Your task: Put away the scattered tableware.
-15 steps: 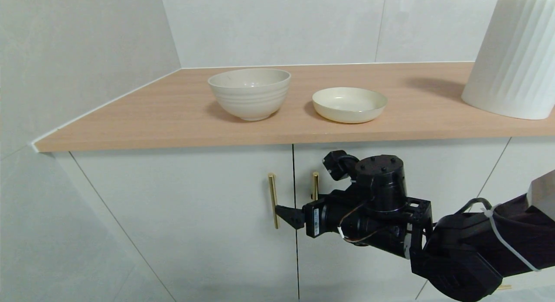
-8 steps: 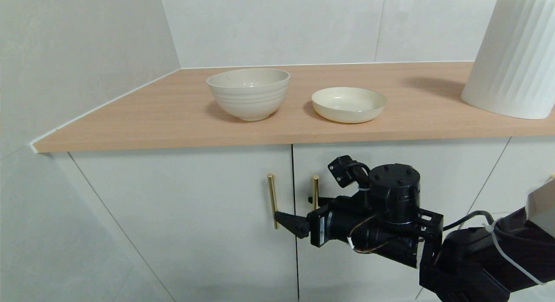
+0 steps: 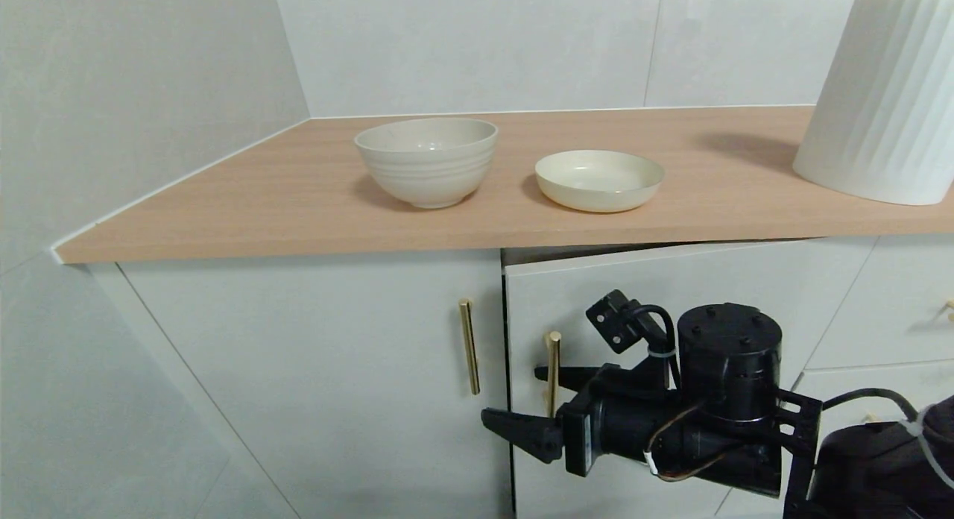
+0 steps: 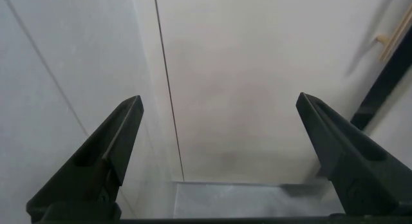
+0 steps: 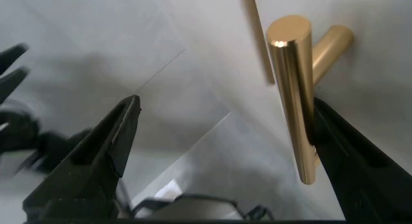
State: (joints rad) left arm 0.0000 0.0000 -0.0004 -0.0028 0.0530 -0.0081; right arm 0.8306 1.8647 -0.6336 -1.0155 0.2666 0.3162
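Note:
A cream ribbed bowl [image 3: 426,159] and a shallow cream dish [image 3: 599,178] stand side by side on the wooden countertop [image 3: 298,206]. Below the counter, my right gripper [image 3: 533,403] is open around the gold handle [image 3: 552,370] of the right cabinet door [image 3: 708,280], which stands slightly ajar. In the right wrist view the handle [image 5: 293,89] lies just inside one finger [image 5: 354,153] of the right gripper [image 5: 225,108]. My left gripper [image 4: 219,108] is open and holds nothing, facing a pale panel.
The left cabinet door [image 3: 313,370] is closed, with its gold handle [image 3: 468,345] beside the seam. A tall white ribbed container [image 3: 883,101] stands on the counter's right end. Drawer fronts with a small knob [image 3: 948,306] lie to the right. Walls close in at the left.
My right arm has drawn back with the handle hooked, and the right cabinet door has swung open a little, showing a dark gap under the counter.

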